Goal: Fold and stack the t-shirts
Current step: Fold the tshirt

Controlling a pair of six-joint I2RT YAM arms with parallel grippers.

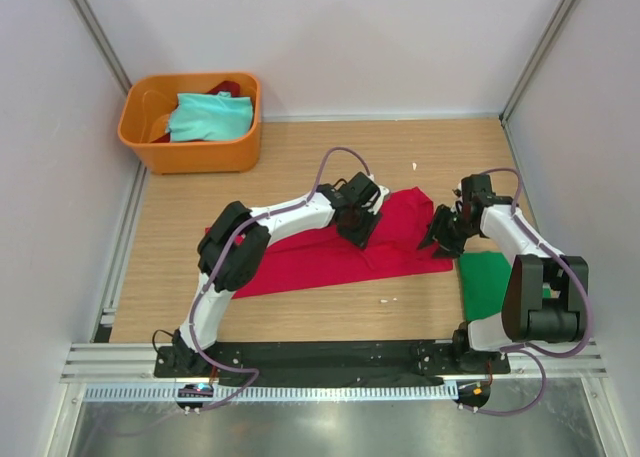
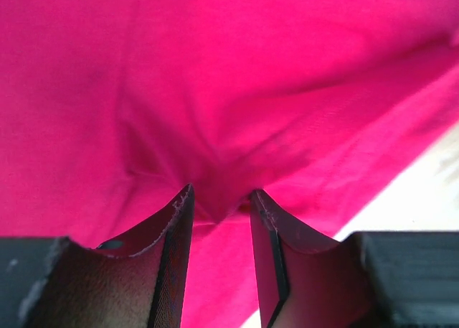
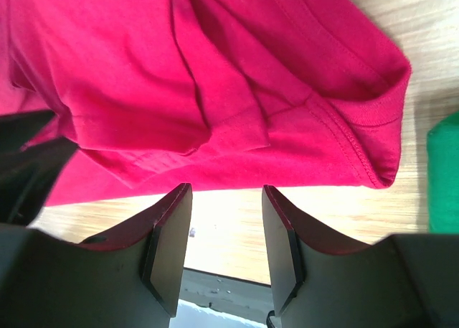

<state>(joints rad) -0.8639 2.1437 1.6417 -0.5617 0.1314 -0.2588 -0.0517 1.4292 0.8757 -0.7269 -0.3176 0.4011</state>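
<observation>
The red t-shirt (image 1: 320, 262) is lying spread but rumpled across the middle of the surface (image 1: 300, 177). The green t-shirt (image 1: 487, 282) is sitting folded just beside its right end, and the teal t-shirt (image 1: 208, 117) is waiting in the orange tub (image 1: 190, 157) at the far left corner. The left hand (image 2: 221, 199) is pressing down near the red shirt's upper middle, its jaws part-way closed over the red cloth but not yet pinching it, with creases running into the gap. The right hand (image 3: 226, 191) is hovering at the shirt's right edge with its jaws apart and gripping nothing: only bare wood is showing between them, and the sleeve hem (image 3: 373, 120) is lying just beyond the tips. The main risk, as I am judging it, is coming from a lopsided hold. If the left hand is closing and then lifting or dragging while the right is holding nothing, the cloth will be bunching toward the pinch instead of folding along a clean line. A shallow pinch may be slipping out. The right hand, closing where it is, would be grabbing air, and a careless sweep rightward could be disturbing the green t-shirt.
</observation>
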